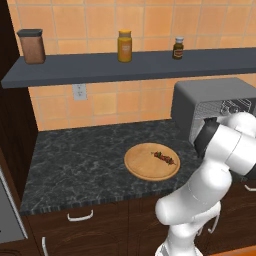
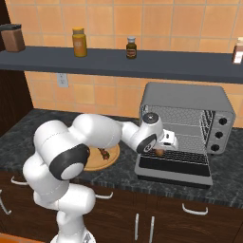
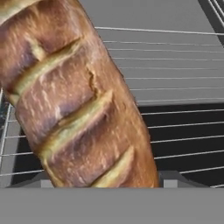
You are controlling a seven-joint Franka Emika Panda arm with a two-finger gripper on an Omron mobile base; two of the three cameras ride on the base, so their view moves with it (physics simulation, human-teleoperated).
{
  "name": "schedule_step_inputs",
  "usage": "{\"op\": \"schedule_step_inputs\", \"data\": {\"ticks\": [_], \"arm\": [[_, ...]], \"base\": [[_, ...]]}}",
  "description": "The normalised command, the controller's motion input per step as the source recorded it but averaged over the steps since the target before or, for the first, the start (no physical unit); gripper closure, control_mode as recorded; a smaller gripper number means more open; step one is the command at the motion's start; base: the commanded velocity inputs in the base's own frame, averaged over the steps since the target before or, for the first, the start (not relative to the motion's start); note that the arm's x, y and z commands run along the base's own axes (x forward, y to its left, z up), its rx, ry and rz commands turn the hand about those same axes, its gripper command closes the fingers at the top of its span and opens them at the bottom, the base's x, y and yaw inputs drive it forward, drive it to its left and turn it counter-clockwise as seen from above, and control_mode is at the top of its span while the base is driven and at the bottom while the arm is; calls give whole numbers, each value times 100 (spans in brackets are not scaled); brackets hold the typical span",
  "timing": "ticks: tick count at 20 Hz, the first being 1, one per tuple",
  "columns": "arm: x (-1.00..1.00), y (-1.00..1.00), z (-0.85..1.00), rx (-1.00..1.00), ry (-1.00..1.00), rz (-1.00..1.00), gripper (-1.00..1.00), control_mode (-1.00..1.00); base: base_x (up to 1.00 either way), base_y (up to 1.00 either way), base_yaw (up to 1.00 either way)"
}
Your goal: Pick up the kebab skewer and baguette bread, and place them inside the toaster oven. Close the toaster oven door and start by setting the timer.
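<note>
Since the baguette (image 3: 83, 100) looks light, stiff and crusty, the claw (image 2: 161, 151) holding it mid-length over the toaster oven door (image 2: 173, 166) seems right.

Kebab skewer (image 1: 165, 157) lying on a round wooden board (image 1: 142, 167) on the dark counter (image 1: 75, 165), left of the toaster oven (image 1: 210, 100).

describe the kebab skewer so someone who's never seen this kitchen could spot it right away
Start at the dark marbled counter under the long grey shelf, left of the toaster oven. A round wooden board lies there, and the kebab skewer rests on it: a thin stick of small dark red and green chunks, the only thing on the board.
</note>
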Motion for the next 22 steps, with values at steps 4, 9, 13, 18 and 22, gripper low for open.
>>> {"op": "schedule_step_inputs", "data": {"ticks": [4, 9, 13, 18, 22], "arm": [[0, 0, 0, 0, -3, 0, -100, -100], [0, 0, 4, 0, 0, 0, -100, -100], [-39, 0, 75, 0, -2, 0, -100, -100], [-100, 30, 67, 0, -1, 0, -100, -100], [-96, 53, 46, 0, 0, 0, -100, -100]], "base": [[0, 0, 0], [0, 0, 0], [0, 0, 0], [0, 0, 0], [0, 0, 0]]}}
